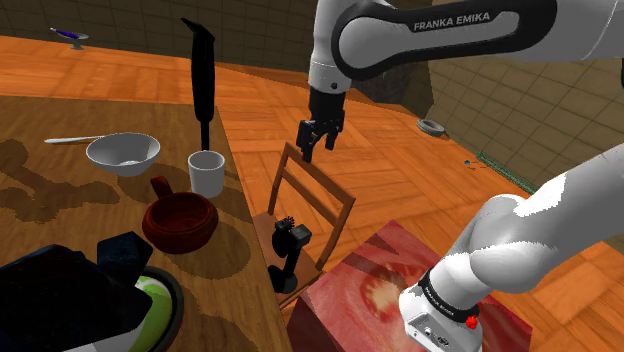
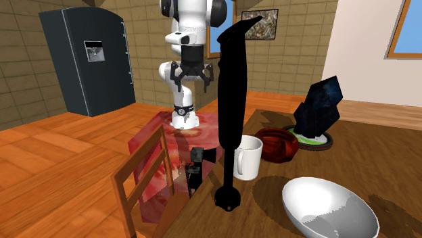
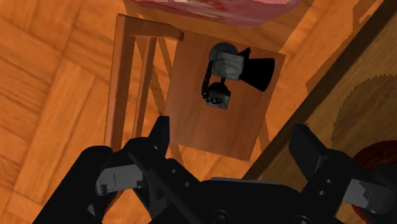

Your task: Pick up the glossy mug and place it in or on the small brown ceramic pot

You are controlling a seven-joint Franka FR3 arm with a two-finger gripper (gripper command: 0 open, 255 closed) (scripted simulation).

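Note:
A white glossy mug (image 1: 206,173) (image 2: 247,157) stands upright on the wooden table, its handle away from the brown pot. The small, round, dark red-brown pot (image 1: 180,221) (image 2: 278,144) sits just beside it, nearer the table's front in the shoulder view; its rim (image 3: 376,158) peeks in beside one finger. My black gripper (image 1: 318,135) (image 2: 189,74) (image 3: 234,140) hangs open and empty in the air above a wooden chair, beyond the table's edge and well apart from the mug. Nothing lies between its fingers (image 3: 159,133).
A tall black stick blender (image 1: 203,80) (image 2: 232,101) stands right by the mug. A white bowl (image 1: 123,152) (image 2: 328,206) and a dark blue-black object on a green plate (image 2: 318,111) share the table. The chair (image 1: 310,205) (image 3: 222,114) carries a small black camera (image 3: 226,70). A dark fridge (image 2: 88,61) stands by the wall.

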